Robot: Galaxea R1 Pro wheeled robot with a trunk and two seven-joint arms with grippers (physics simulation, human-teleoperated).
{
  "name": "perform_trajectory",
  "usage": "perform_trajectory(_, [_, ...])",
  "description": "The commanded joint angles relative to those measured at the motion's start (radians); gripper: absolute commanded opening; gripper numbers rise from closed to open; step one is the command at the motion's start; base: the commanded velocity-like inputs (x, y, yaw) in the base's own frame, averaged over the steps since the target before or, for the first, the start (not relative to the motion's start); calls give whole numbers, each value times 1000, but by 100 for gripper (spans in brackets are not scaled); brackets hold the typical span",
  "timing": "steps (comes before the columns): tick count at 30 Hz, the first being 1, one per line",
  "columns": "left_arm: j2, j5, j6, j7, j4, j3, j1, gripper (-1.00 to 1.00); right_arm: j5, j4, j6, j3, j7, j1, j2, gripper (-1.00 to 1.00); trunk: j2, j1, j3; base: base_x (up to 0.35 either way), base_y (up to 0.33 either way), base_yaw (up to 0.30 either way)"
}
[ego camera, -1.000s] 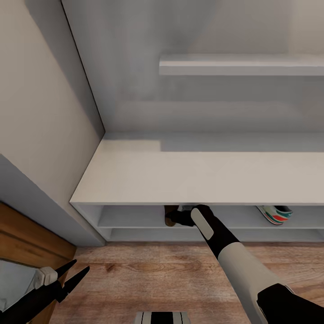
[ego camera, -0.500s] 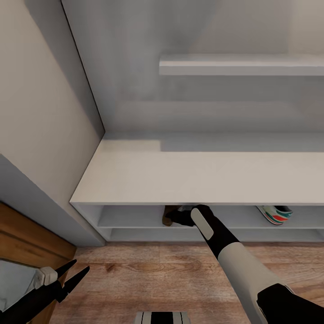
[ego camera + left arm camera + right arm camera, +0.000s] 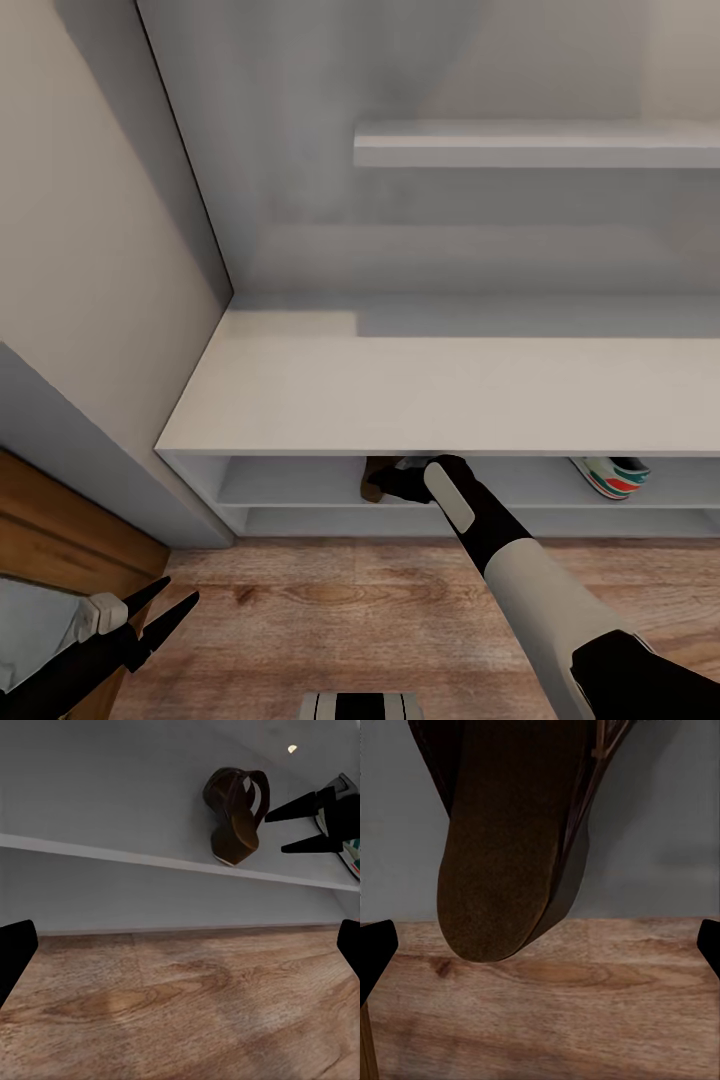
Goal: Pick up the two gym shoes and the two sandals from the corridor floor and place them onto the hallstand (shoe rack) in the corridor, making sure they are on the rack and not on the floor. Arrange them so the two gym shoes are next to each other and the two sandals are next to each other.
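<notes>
Left gripper [image 3: 170, 608] nearest, low over the floor [image 3: 330, 600] at the rack's left end, fingers [image 3: 145, 596] spread apart, nothing between them. In the left wrist view its finger tips sit at both picture sides, wide apart, over wood planks.

Right arm [image 3: 520, 560] reaches forward from the right, over the floor and under the rack's top front edge. Right gripper [image 3: 300, 821] seen from the left wrist camera: two dark pointed fingers [image 3: 296, 808] parted, just beside the sandal [image 3: 236, 814], with a gap between tips and sandal, not touching. Right wrist view: finger tips at the picture sides, well apart; sandal insole [image 3: 506, 840] close up ahead, not clamped.

Sandal sits on the rack [image 3: 420, 390] upper shoe shelf, left of the shelf middle, upright on its sole, sole edge on the shelf's front edge. In the head view only a brown bit [image 3: 376, 478] shows under the top board.

One gym shoe [image 3: 610, 474] on the same shelf, toward the right end, well apart from the sandal. Lower shelf below. Wall shelf [image 3: 530, 145] farther back, above the rack.
</notes>
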Motion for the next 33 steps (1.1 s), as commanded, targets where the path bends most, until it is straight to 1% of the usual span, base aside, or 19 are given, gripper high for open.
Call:
perform_trajectory(1, [0, 0, 0, 0, 0, 0, 0, 100, 0, 0, 0, 0, 0, 0, 0, 100, 0, 0, 0, 0, 0, 0])
perform_trajectory(8, [0, 0, 0, 0, 0, 0, 0, 100, 0, 0, 0, 0, 0, 0, 0, 100, 0, 0, 0, -13, 0, 0])
perform_trajectory(11, [0, 0, 0, 0, 0, 0, 0, 100, 0, 0, 0, 0, 0, 0, 0, 100, 0, 0, 0, -191, 0, 0])
perform_trajectory(33, [0, -1, 0, 1, 0, 0, 0, 100, 1, 1, 0, 4, 0, 1, 1, 100, 0, 0, 0, -323, 0, 0])
